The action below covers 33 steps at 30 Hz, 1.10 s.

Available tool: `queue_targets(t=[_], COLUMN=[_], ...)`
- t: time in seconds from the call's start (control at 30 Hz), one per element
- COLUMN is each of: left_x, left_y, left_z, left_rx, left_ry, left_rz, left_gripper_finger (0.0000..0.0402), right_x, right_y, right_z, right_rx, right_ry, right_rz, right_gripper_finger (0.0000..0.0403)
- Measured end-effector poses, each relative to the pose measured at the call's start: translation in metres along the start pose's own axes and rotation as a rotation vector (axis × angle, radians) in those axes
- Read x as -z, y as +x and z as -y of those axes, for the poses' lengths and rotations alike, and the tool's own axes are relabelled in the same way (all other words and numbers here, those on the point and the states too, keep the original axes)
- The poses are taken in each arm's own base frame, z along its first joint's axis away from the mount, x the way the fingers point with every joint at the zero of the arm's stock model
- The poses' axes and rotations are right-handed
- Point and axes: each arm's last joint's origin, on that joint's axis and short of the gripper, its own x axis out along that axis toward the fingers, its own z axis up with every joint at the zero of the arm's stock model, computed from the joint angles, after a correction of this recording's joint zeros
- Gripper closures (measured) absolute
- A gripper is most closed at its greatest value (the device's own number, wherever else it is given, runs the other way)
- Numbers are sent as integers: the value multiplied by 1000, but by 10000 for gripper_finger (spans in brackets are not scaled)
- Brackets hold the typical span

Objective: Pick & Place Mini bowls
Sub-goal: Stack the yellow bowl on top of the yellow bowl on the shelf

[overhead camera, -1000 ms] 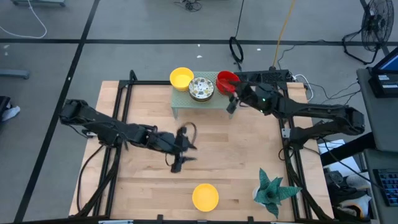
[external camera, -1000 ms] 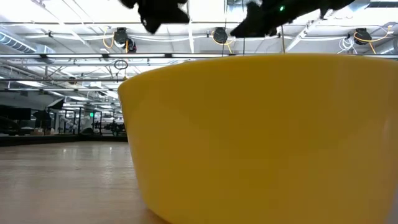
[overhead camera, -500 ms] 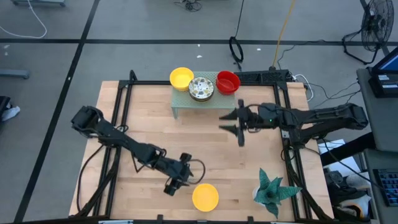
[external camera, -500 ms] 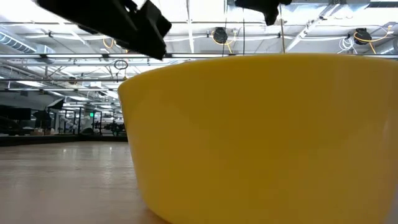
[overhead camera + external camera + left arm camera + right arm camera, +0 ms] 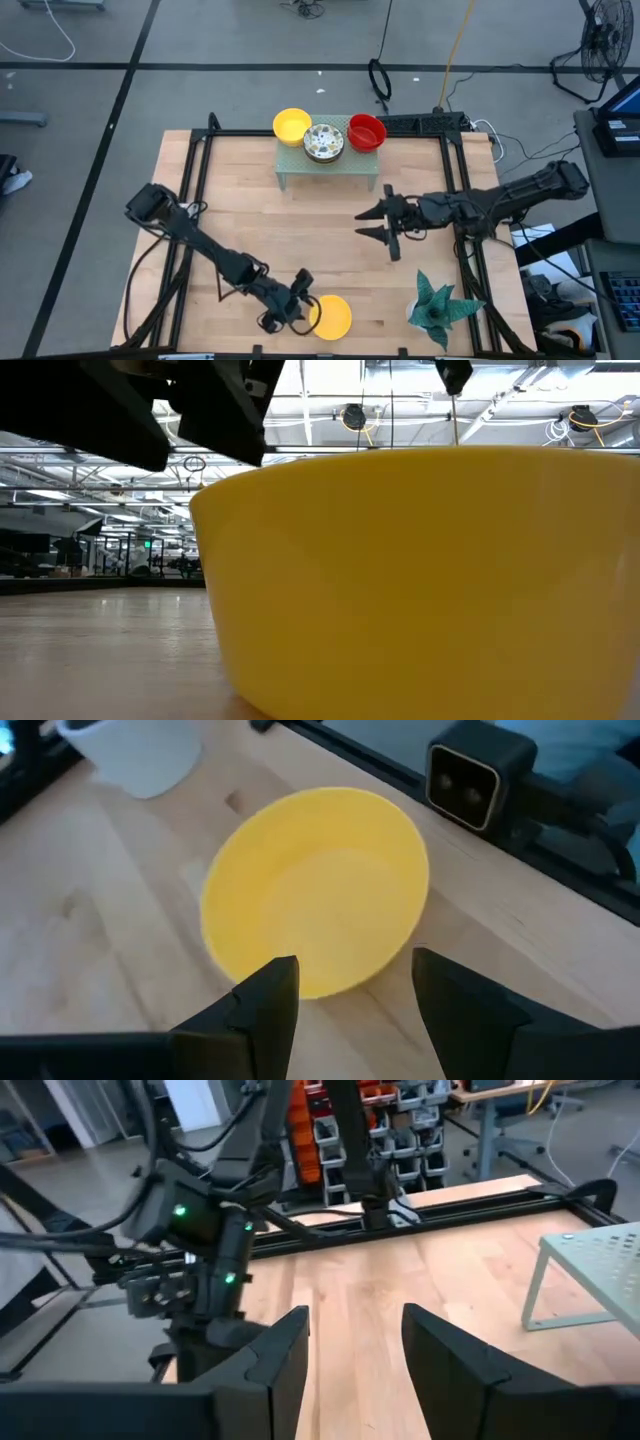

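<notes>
Your worktop [image 5: 330, 225] is pale jointed wood planks with visible grain, framed by black metal rails, standing on a grey floor crossed by dark lines. In the low view, a large hall with ceiling trusses and lamps stretches behind it.

At the far edge, a pale green perforated rack [image 5: 328, 168] carries three things side by side: a yellow mini bowl [image 5: 291, 126], a dark-sided tin with a patterned white top and a red mini bowl [image 5: 367, 131], all round, shallow and smooth. A second, loose yellow bowl [image 5: 331, 316] sits alone near the near edge, glossy and plain; it fills the low view [image 5: 420, 580].

Your left gripper [image 5: 293, 312] is just beside that loose bowl, fingers spread apart with the rim [image 5: 315, 890] ahead of them, holding nothing. Your right gripper [image 5: 385, 222] is over the middle-right of the worktop, fingers apart and empty. A green spiky-leaved plant [image 5: 437, 303] stands at the near right corner.
</notes>
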Motion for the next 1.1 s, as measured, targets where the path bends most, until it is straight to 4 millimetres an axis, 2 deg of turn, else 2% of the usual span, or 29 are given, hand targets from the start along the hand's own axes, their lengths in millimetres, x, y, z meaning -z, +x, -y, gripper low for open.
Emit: queue_targets(t=[0.17, 0.37, 0.57, 0.8, 0.9, 1.1], left_x=[-13, -25, -27, -26, -25, -18], left_y=[12, 32, 48, 49, 49, 47], left_z=[12, 21, 18, 14, 15, 13], left_rx=[30, 73, 43, 46, 50, 36], left_ry=[24, 53, 59, 1, -15, -31], left_rz=[7, -92, -198, -274, -283, -362], left_gripper_finger=[202, 201, 202, 205, 231, 329], right_x=[6, 7, 7, 13, 19, 24], right_y=[-1, -2, -2, -2, -1, -1], right_z=[-5, -8, -10, -9, -7, -6], right_rx=[25, 50, 37, 42, 46, 51], right_ry=[-8, 12, 11, 16, 12, 7], right_rz=[-4, 6, 7, -9, -22, -40], right_gripper_finger=[254, 257, 257, 258, 259, 259])
